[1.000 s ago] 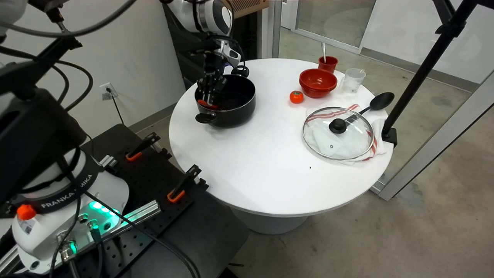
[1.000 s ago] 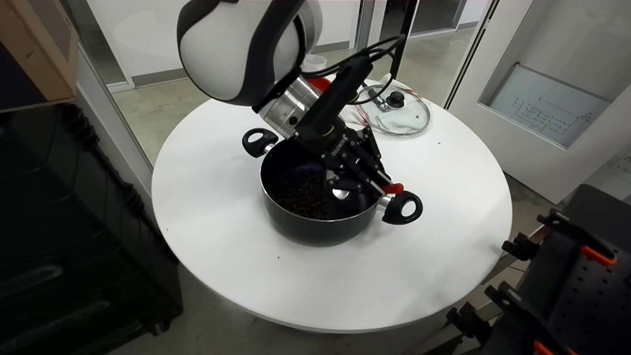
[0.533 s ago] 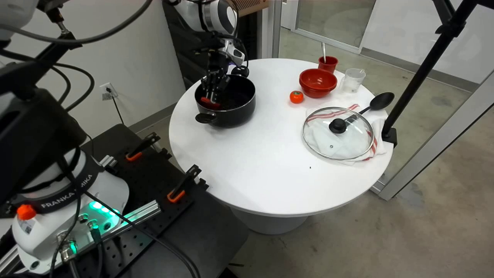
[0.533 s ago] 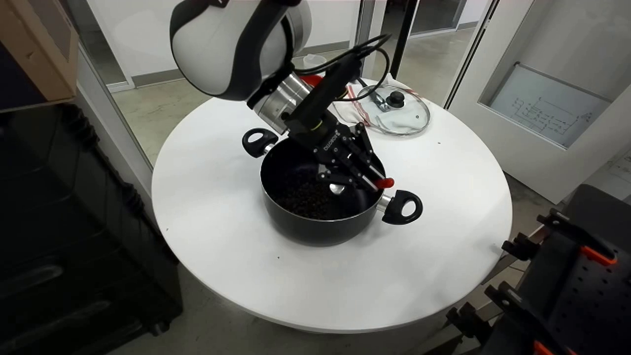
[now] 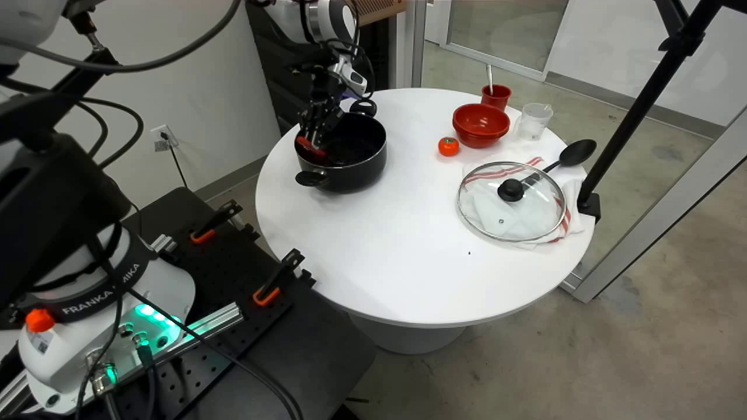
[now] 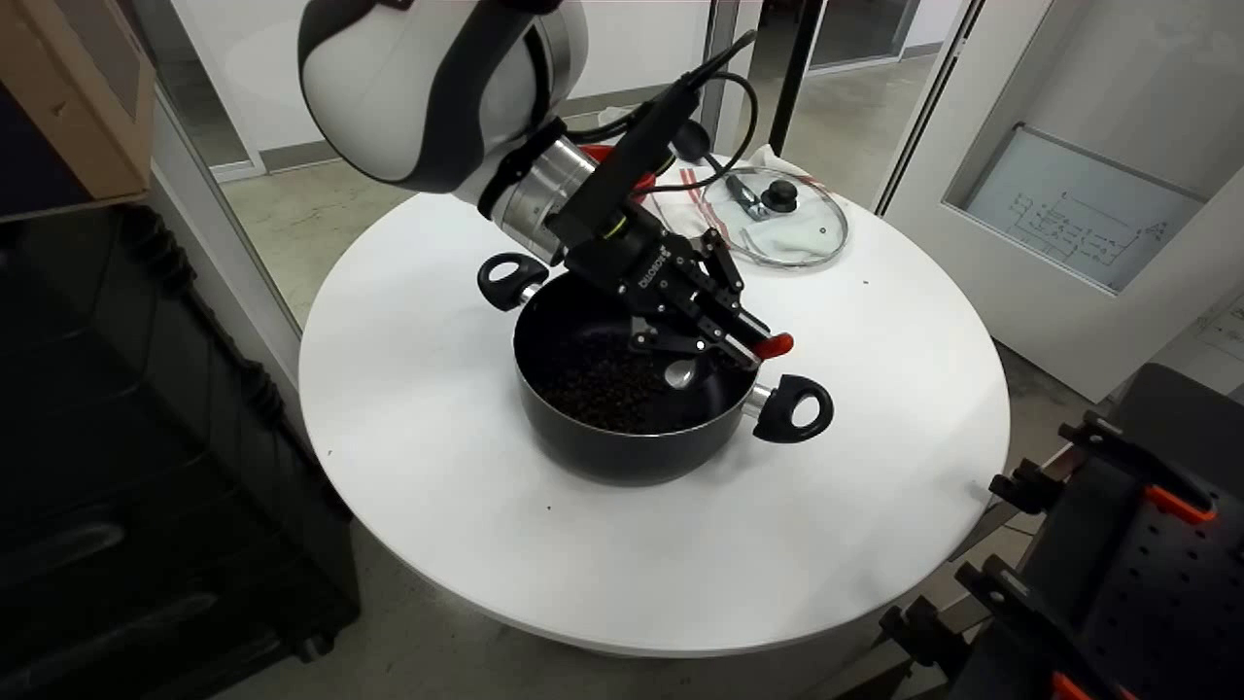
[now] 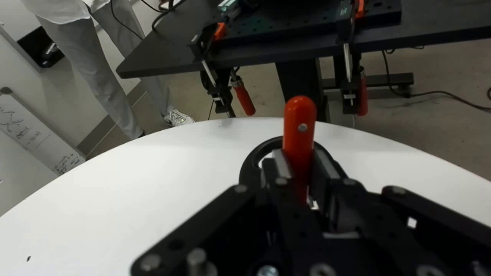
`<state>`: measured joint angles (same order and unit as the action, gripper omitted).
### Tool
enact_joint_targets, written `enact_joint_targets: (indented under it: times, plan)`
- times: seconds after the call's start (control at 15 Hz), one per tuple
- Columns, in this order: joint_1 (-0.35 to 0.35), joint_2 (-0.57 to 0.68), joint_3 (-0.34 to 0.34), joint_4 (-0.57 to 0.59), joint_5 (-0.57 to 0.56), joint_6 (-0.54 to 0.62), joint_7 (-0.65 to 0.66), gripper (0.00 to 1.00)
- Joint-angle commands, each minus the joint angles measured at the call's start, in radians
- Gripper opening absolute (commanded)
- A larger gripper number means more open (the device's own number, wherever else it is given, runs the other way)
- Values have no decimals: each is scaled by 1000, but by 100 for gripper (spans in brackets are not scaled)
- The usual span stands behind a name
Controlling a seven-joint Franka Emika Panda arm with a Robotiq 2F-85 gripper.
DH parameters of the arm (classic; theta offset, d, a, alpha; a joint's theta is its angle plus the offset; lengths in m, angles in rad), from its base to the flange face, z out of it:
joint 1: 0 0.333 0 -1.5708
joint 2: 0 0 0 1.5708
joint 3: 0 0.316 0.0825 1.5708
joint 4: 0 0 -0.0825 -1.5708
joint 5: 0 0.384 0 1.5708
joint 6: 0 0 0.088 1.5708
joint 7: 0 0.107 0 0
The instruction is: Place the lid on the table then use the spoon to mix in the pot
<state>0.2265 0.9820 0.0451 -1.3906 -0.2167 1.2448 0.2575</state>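
While the gripper point(image 7: 301, 165) pinches the spoon point(image 7: 299, 126), jaws closed against its handle point(image 6: 775, 346), the spoon's head point(image 6: 680, 373) is in the pot point(image 5: 362, 176), at ten o'clock on the table point(image 5: 402, 251) in an exterior view; the lid point(image 5: 496, 207) lies at three, on a towel point(image 5: 576, 224).

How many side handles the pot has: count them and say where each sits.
2, on opposite sides of the pot: in an exterior view, one handle is near the red end of the spoon, the other handle across from it. Both show there.
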Motion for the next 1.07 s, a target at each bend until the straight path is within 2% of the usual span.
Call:
enact_joint_targets:
  times: [0.0, 0.67, 1.0]
  plan:
    - [19, 47, 2, 68, -5, -88, -55, 5]
    - [22, 127, 3, 109, -123, 21, -207, 5]
    - [18, 105, 11, 79, -195, 100, -293, 5]
